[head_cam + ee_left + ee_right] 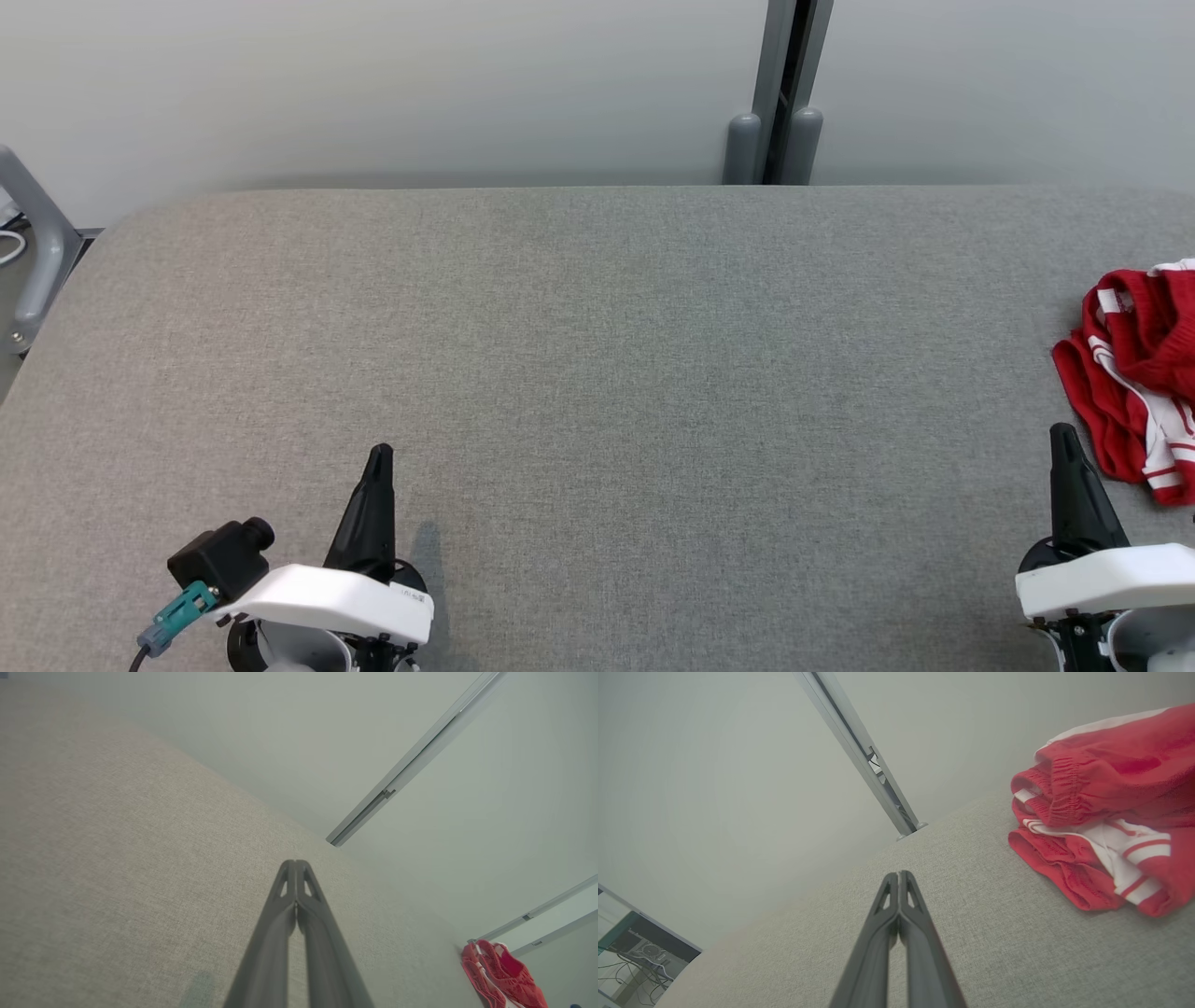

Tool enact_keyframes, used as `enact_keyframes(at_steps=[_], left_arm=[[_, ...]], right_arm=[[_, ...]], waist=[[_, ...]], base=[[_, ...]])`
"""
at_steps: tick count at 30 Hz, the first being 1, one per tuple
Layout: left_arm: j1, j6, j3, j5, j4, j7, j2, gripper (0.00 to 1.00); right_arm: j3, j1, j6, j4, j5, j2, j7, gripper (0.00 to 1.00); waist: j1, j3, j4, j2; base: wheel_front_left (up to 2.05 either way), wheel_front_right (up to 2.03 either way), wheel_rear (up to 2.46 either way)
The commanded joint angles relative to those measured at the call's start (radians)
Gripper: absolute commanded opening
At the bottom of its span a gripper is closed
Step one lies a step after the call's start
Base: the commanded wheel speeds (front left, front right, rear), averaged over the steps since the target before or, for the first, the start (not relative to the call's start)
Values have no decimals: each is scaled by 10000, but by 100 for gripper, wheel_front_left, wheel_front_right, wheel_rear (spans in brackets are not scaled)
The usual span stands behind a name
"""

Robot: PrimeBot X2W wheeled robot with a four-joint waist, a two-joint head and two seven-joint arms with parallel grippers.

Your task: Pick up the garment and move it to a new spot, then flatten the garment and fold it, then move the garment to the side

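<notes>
Left claw [380, 452]: pressed together, empty, low over the near left of the counter [597, 355].
Right claw [1061, 431]: pressed together as well, empty, just short of the garment [1134, 364].
Garment: red with white stripes, heaped at the counter's right edge, apart from both claws.
Handling: likely light, soft, limp; bound to sag and unfurl once lifted.
Hold: best bet the gathered elastic band [1064, 791] atop the heap, nearest the right claw.
</notes>
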Motion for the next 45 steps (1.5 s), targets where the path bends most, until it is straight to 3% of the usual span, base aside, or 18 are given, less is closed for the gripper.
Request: enact_keyframes(at_steps=[1,20,45], left_arm=[[-362,-113,64,-333,-68,40,60,0],[-756,-475,199,-2818,284,562,91,0],[-1111,-819,350,-5214,611,1088,111,0]], right_arm=[[-80,16,2,-214,378,-97,88,0],[-631,274,1,-376,3302,-122,882,0],[-1156,514,2,-545,6141,-160,1645,0]], waist=[[0,-10,-10,0],[0,-171,-169,0],[0,-363,-359,0]], base=[[0,0,0],[0,0,0],[0,0,0]])
